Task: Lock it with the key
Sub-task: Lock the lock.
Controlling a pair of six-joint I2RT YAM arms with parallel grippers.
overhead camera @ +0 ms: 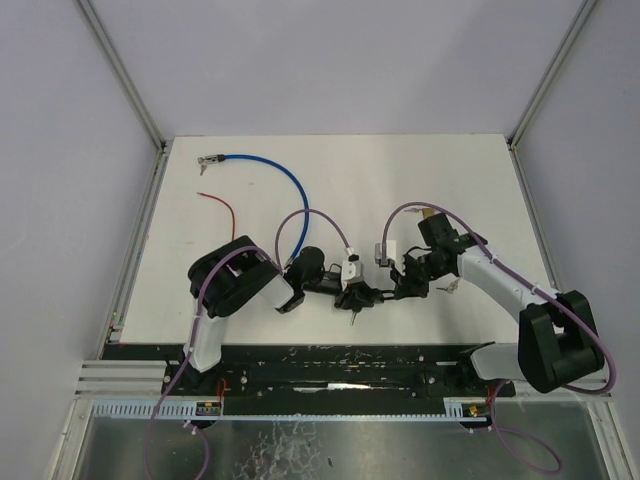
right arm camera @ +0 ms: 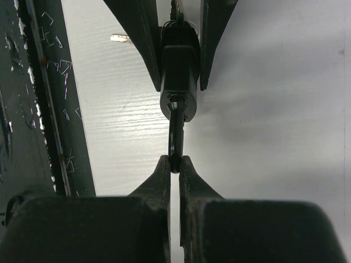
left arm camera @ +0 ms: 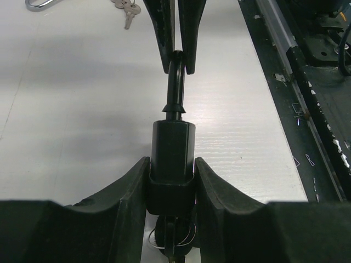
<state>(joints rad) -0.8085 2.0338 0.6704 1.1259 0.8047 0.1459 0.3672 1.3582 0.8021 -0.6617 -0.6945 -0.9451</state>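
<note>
Lock, one: black padlock body, blocky and smooth, with a dark, rounded metal shackle loop coming out of one end. I see it held off the white, wood-grained table, spanning the two arms near the front edge.

Grippers, two. The left gripper is clamped on the padlock body, with the black padded fingers pressed against its sides. The right gripper is pinched almost closed on the tip of the shackle loop.

Wire ring, one: a thin steel ring hangs at the body's other end. A key sits in the cylinder.

Loose silver keys, a small bunch, lie flat on the table by the right arm.

Cables, two: a blue coated cable and a thin red wire, both at the far left.
</note>
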